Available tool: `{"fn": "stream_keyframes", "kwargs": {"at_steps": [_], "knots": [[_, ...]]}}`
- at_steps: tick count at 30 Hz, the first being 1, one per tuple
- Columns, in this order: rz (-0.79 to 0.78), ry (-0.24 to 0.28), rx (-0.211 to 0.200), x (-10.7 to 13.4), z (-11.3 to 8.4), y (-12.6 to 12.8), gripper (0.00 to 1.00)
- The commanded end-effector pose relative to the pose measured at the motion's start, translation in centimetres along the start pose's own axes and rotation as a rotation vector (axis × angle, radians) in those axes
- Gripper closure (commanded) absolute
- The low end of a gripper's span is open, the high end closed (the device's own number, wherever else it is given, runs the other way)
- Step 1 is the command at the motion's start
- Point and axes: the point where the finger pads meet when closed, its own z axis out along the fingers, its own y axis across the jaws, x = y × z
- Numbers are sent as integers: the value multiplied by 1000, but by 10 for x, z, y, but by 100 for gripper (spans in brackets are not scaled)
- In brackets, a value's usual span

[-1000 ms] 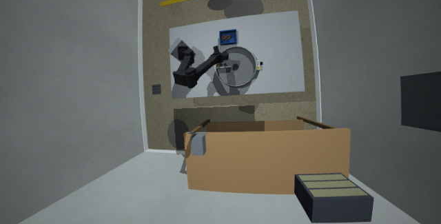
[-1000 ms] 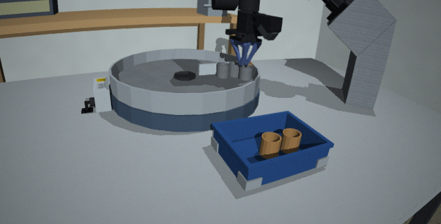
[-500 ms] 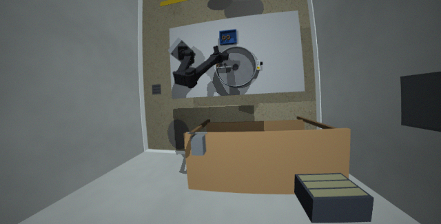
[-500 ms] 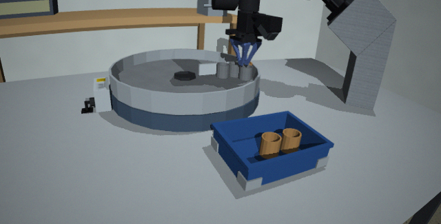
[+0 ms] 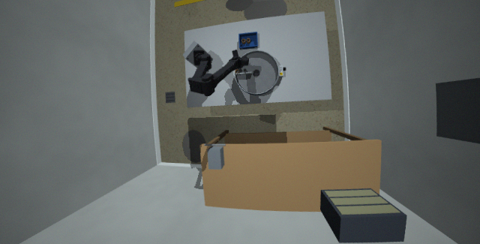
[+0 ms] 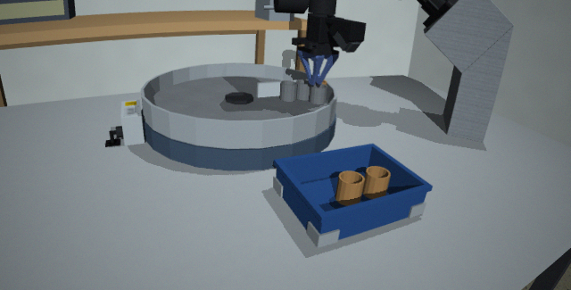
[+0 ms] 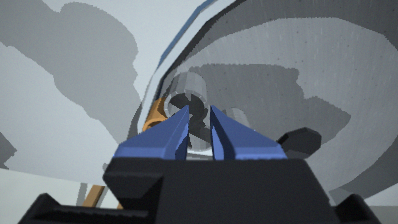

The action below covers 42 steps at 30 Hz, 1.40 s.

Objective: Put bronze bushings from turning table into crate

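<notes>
Two bronze bushings [image 5: 249, 40] [image 6: 350, 188] sit in the blue crate [image 5: 248, 47] [image 6: 375, 214], seen from the top. Exterior: they stand upright; the gripper [image 5: 244, 62] [image 6: 317, 83] [image 7: 199, 111] hovers over steel bushings [image 6: 288, 91] [image 7: 186, 86] on the turning table [image 5: 276, 73] [image 6: 241, 133] [image 7: 175, 54]. Wrist: its fingers are slightly parted, grasping nothing; another bronze bushing [image 7: 156, 114] is beside a steel one.

We see a pale grey tabletop [image 5: 304, 49] [image 6: 67, 201] [image 7: 30, 95] below the gripper [image 5: 245, 61] [image 6: 316, 82] [image 7: 199, 111], the round turning table [image 5: 277, 82] [image 6: 241, 134] [image 7: 162, 75] directly beneath it, the blue crate [image 5: 248, 47] [image 6: 370, 219] off to one side, the arm's angled mount [image 5: 190, 57] [image 6: 475, 80] well apart.
</notes>
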Motion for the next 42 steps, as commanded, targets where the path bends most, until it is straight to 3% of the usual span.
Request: {"fn": "stream_keyframes", "kwargs": {"at_steps": [1,18,22,42], "knots": [[-3,2,2,2,5,-2,81],[-3,3,2,2,25,-3,81],[-2,3,19,2,22,-8,81],[-4,2,17,2,22,-7,81]]}}
